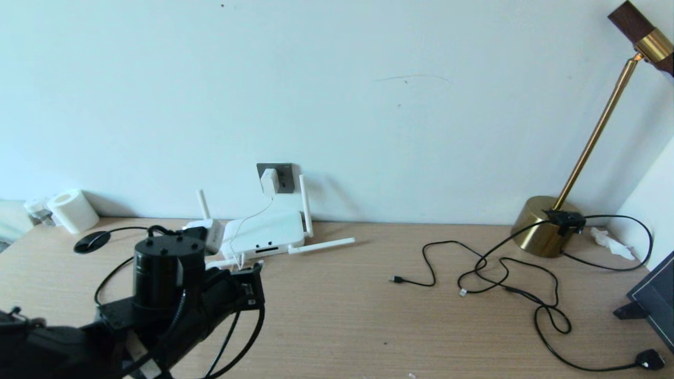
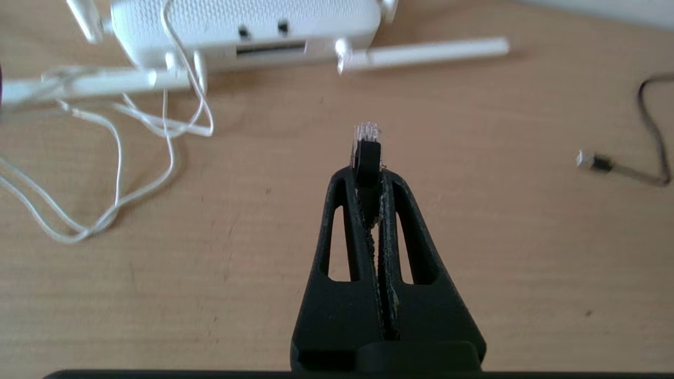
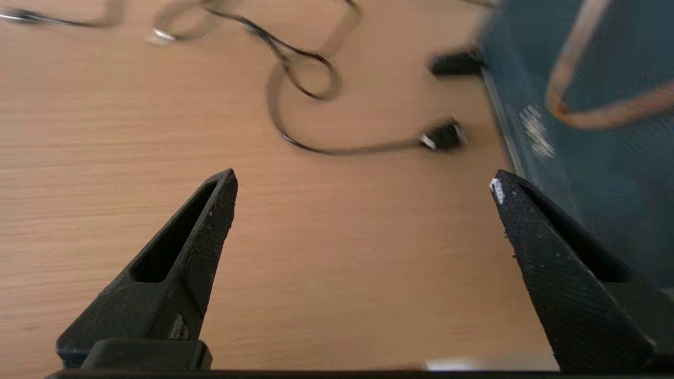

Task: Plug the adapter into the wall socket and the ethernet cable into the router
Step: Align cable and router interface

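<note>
While the adapter (image 1: 269,181) already sits in the wall socket (image 1: 285,176) at the middle of the head view, its thin white cord (image 1: 247,218) running down to the router (image 1: 263,234) on the desk (image 1: 342,316), the second half of the job is not yet done. At the lower left of that view the left gripper (image 2: 368,176) is clamped tight on the black boot of the ethernet cable (image 2: 367,150), with the clear plug sticking out past the fingertips and pointing toward the router's front edge, still apart from it. The wide dark slot (image 2: 270,50) on that edge lies up and to the left of the plug in the left wrist view.

Judging from here, the main risk is misalignment: the plug looks offset from the slot, so a straight push could strike the white casing and shove the light router backward. The loose white cord lying before the router might snag. The plug could also twist in the narrow grip.

The right gripper (image 3: 363,181) hangs spread wide and empty over bare desk, near a black plug (image 3: 445,136) and a dark panel (image 3: 579,105).
</note>
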You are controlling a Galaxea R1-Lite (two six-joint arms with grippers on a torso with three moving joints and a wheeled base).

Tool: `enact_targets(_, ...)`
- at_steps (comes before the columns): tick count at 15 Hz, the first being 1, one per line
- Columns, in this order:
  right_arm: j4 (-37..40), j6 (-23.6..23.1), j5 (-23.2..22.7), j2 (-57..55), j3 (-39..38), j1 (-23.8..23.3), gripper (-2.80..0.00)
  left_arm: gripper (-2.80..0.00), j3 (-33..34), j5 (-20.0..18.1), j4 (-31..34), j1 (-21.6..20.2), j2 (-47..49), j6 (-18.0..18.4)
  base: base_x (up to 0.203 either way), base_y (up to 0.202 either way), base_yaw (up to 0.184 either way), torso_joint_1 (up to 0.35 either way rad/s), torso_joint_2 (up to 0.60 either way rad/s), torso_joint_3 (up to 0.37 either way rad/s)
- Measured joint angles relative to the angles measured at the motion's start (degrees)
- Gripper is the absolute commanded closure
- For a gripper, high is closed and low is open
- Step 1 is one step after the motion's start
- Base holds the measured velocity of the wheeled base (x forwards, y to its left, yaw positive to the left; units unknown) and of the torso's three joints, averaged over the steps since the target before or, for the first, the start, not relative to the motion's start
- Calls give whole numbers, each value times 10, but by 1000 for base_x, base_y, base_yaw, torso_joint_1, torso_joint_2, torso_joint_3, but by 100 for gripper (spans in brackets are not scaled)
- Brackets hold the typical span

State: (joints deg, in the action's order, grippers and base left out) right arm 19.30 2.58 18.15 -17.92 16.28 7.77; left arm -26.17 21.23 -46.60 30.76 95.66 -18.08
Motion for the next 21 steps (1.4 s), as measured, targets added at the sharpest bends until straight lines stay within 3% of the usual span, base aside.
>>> enact_targets(4,28,-29,-31,16,1,-75,-280,0,23,-2,-1,8,-2,-3,0,0,0,0,0,0)
enact_targets(9,18,-53,-171,140,-68,-80,-280,0,32,-20,-3,36,-1,-35,0,0,0,0,0,0)
enact_targets(12,-41,-58,-173,168,-97,-79,-280,0,32,-30,-4,45,6,-39,0,0,0,0,0,0)
enact_targets(16,-56,-41,-174,179,-107,-79,-280,0,20,-19,-1,48,7,-40,0,0,0,0,0,0)
enact_targets(19,-57,-12,-173,179,-107,-79,-280,0,-3,-21,3,49,5,-80,0,0,0,0,0,0)
enact_targets(21,-57,-11,-172,179,-107,-79,-280,0,-10,-22,3,50,5,-85,0,0,0,0,0,0)
